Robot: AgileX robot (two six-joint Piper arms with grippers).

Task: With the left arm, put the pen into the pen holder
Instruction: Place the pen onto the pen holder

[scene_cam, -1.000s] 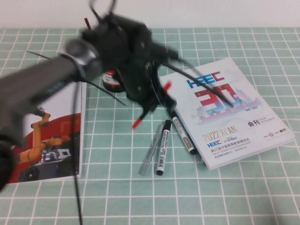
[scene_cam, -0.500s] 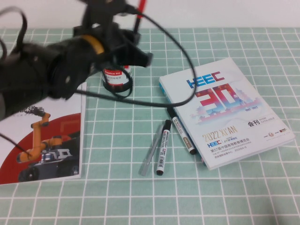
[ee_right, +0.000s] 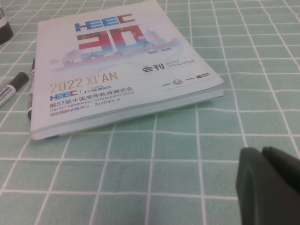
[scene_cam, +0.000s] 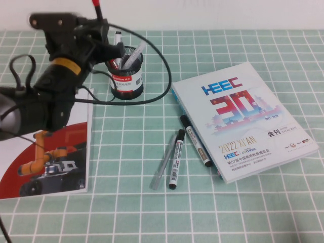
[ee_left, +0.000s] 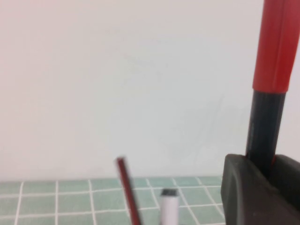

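My left gripper [scene_cam: 101, 31] is at the back left of the table, just left of and above the pen holder [scene_cam: 126, 75]. It is shut on the pen [scene_cam: 96, 8], which it holds upright with a red end pointing up. In the left wrist view the pen's red part and black barrel [ee_left: 266, 112] rise from between the fingers [ee_left: 243, 187]. The black mesh holder has a red-and-white label and holds white markers [scene_cam: 136, 52] and a thin dark-red stick pen [ee_left: 126, 187]. My right gripper [ee_right: 261, 155] is shut and empty, low over the mat beside the catalogue.
A white HEEC catalogue [scene_cam: 243, 119] lies at the right. Two black-capped white markers [scene_cam: 175, 158] [scene_cam: 196, 140] and a grey pen [scene_cam: 163, 162] lie mid-table. A red-and-white brochure [scene_cam: 50, 152] lies at the left under my left arm. A black cable [scene_cam: 162, 76] loops round the holder.
My left arm has swung from over the middle of the table to the back left, carrying the pen; the holder, covered before, now shows.
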